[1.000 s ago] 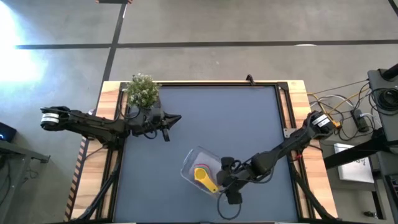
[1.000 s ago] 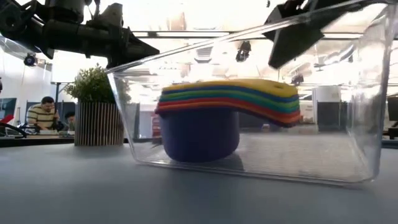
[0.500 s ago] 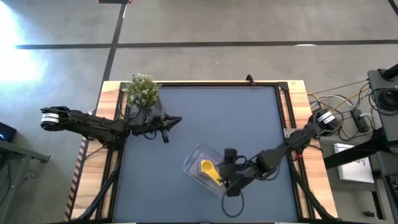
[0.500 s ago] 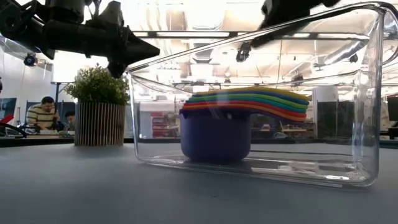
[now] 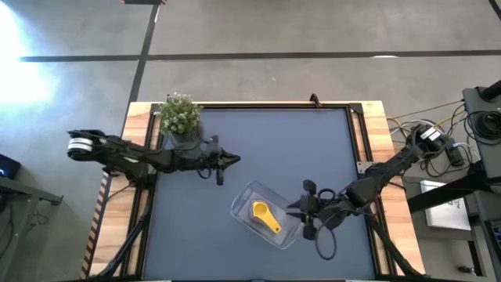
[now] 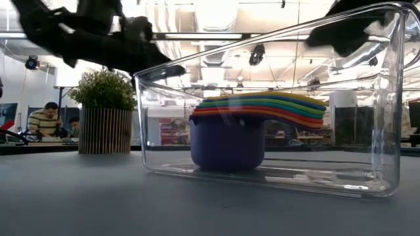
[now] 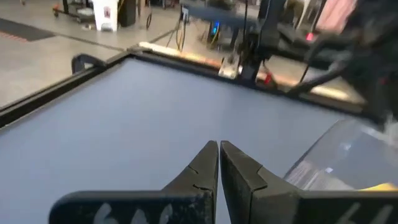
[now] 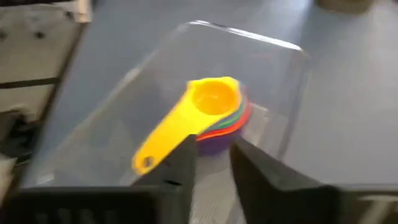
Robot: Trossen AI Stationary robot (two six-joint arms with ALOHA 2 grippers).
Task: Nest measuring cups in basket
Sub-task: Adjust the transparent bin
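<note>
The measuring cups [image 5: 264, 216] sit stacked one inside another, yellow on top and purple at the bottom, inside the basket [image 5: 239, 202], which rests flat on the worktop [image 5: 274, 141] toward its near edge, a little right of the middle. Seen from above, the stack's handles run slantwise, from the bowls on the left out toward the near right corner of the basket, so the long axis points roughly at the right arm.

The right gripper [image 5: 308, 210] hovers just beside the basket's right end, clear of its rim, its jaws nearly shut with nothing between them; its wrist camera looks down over the cups with the yellow handle reaching toward it. This arm is much the nearer.

The left gripper [image 5: 222, 162] hangs above the worktop nearer the far left side, beside the potted plant [image 5: 179, 114] and well apart from the basket, jaws pressed together and empty.

The nesting looks complete; next the left arm likely moves to the basket's left end.
</note>
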